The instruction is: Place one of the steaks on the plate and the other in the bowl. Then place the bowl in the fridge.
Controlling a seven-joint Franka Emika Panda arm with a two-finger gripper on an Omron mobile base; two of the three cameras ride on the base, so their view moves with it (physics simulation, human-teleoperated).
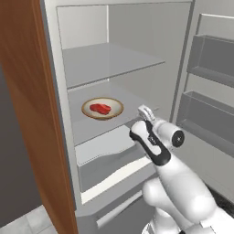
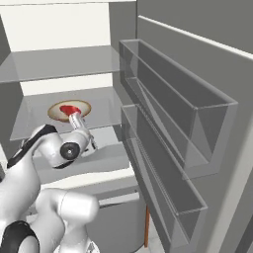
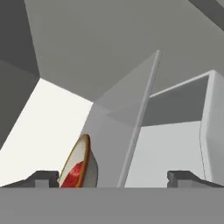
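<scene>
Bowl (image 1: 102, 108) sits on the middle fridge shelf (image 1: 91, 125), upper-left-of-centre in the left base view, tan with a darker brown rim, upright and flat on the shelf. One red steak (image 1: 100, 108) lies inside it, roughly centred on the pale inner surface. In the right base view the same bowl (image 2: 62, 111) shows left of centre, partly covered by the gripper, with the steak (image 2: 68, 108) as a red patch. Hand view has the bowl (image 3: 81, 164) at lower left, seen tilted on edge (camera is rolled), steak (image 3: 74, 174) visible within the rim.

Fridge (image 1: 137, 59) is open; its door (image 2: 197, 123) swings to the right side of both base views, with two clear bins (image 2: 173, 99) stacked on it. Wood-brown side panel (image 1: 32, 114) fills the left edge of the left base view.

Gripper (image 1: 145, 112) is at centre of the left base view, just right of the bowl and not touching it, pointed into the fridge. In the right base view the gripper (image 2: 75, 117) overlaps the bowl's near rim. Fingertips (image 3: 43, 178) stand far apart at the bottom of the hand view, jaws wide open, the bowl's rim and steak showing between them.
</scene>
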